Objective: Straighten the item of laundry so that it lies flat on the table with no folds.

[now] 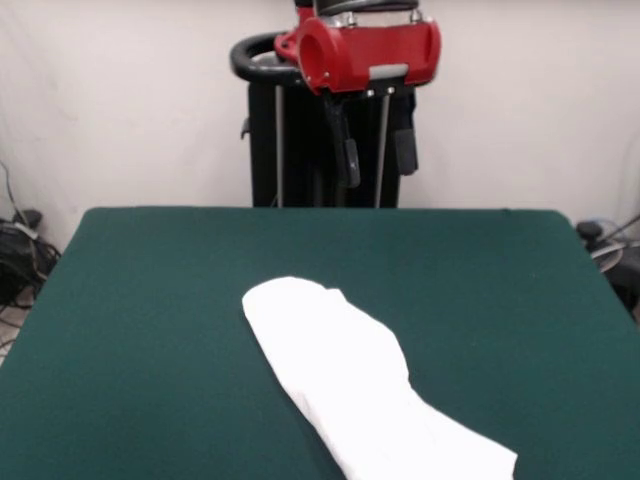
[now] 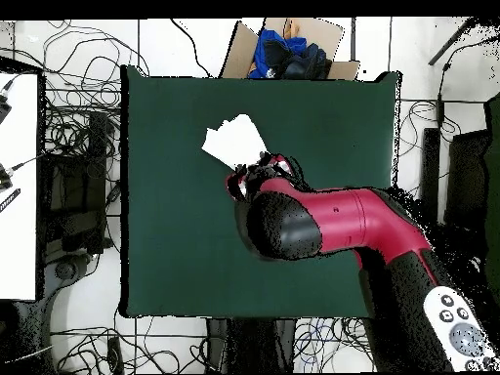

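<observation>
The item of laundry [image 1: 345,385] lies on the table [image 1: 150,300] as a long, folded white bundle. Only plain white shows, with no print visible. It runs from the table's middle to the picture's bottom edge at the near right. In the overhead view the laundry [image 2: 234,140] is partly hidden under the red arm [image 2: 332,220]. My gripper [image 1: 375,155] hangs high above the table's middle, over the laundry's far end. It is open and empty. The overhead view shows it.
The black pedestal [image 1: 265,130] stands behind the table's far edge. In the overhead view a cardboard box with blue cloth [image 2: 288,49] sits past one table edge. Cables [image 2: 73,127] cover the floor around, and a white desk [image 2: 20,186] stands to the left.
</observation>
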{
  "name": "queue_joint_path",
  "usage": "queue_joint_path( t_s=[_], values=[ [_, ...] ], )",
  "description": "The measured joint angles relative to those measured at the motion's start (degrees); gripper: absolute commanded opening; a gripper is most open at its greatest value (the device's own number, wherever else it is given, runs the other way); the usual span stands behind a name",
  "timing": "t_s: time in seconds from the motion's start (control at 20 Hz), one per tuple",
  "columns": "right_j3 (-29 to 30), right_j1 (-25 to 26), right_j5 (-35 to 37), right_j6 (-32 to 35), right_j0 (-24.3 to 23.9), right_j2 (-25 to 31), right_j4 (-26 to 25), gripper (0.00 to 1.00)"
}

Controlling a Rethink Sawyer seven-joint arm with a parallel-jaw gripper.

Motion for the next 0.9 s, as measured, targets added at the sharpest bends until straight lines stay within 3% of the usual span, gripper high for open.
queue_joint_path(
  t_s=[0.6,0.9],
  values=[
    [0.17,-3.50,-8.02,0.63,3.33,-3.23,9.33,1.00],
    [0.15,-3.47,-10.05,0.63,6.68,-6.95,11.46,1.00]
  ],
)
